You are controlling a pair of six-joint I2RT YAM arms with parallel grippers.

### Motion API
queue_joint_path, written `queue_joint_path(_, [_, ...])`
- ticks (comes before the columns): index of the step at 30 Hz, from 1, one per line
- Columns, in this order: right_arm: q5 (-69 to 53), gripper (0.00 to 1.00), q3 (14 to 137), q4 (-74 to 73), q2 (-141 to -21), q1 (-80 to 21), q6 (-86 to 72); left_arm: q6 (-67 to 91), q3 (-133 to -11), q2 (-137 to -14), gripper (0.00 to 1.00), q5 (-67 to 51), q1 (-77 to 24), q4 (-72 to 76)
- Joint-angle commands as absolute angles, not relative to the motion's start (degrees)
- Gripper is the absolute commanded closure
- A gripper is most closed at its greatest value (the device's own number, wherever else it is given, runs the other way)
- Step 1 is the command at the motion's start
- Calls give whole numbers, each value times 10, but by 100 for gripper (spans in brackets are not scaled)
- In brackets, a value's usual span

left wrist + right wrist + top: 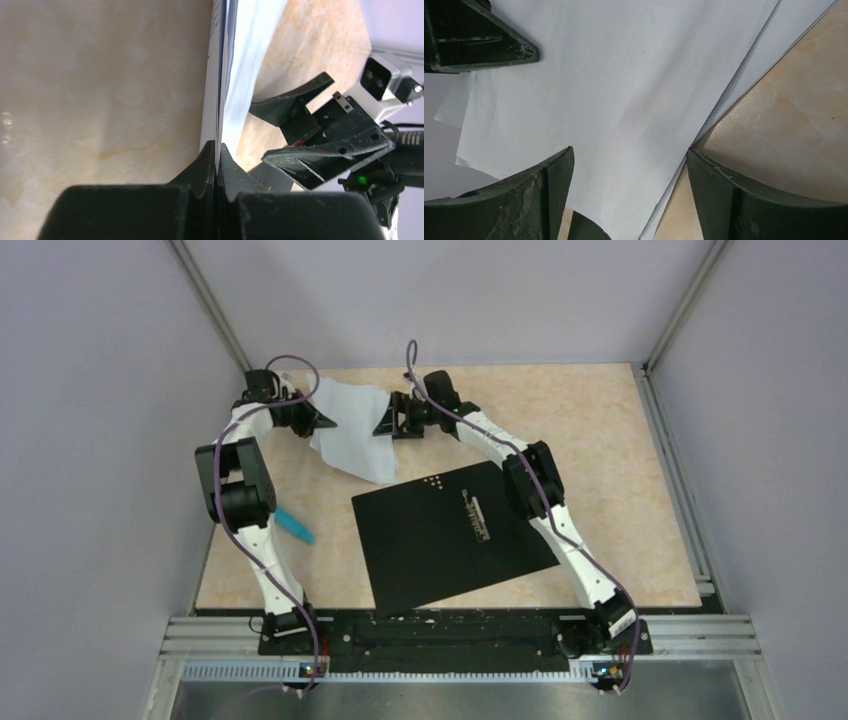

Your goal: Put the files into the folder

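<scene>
Holding the files (352,440) by their left edge, your left tool (216,148) is pinched tight on the sheets at the far side of the desk (620,450). Your right tool (628,155) hangs wide apart over the same sheets and grips nothing. The folder (450,535) lies flat, black side up, just beside the papers and nearer to you. Lift slowly so the thin sheets do not slip apart. Pinch the other edge with the right tool, then carry them level onto the black side.
</scene>
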State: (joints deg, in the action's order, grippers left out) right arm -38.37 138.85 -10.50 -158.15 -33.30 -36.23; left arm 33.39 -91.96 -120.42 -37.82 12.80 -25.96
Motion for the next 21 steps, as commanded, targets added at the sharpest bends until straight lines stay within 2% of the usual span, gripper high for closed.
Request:
queue_joint_path(1, [-377,17,1388,-150,-1550,-311,-354,279,-981,-1133,100,-384,98,-272])
queue_joint_path(6, [-367,17,1316,-117,-1423,-288,-335,212,-1071,-1065,100,-342,32,-331])
queue_joint_path(11, [-382,17,1165,-34,-1274,-256,-332,174,-1116,-992,100,-293,-53,-358])
queue_joint_path(19, [-484,14,849,359,-1050,-176,-543,131,-1181,-916,100,-267,-151,-404])
queue_joint_path(21, [-497,5,801,437,-1014,-167,-586,119,-1194,-900,100,-269,-175,-409])
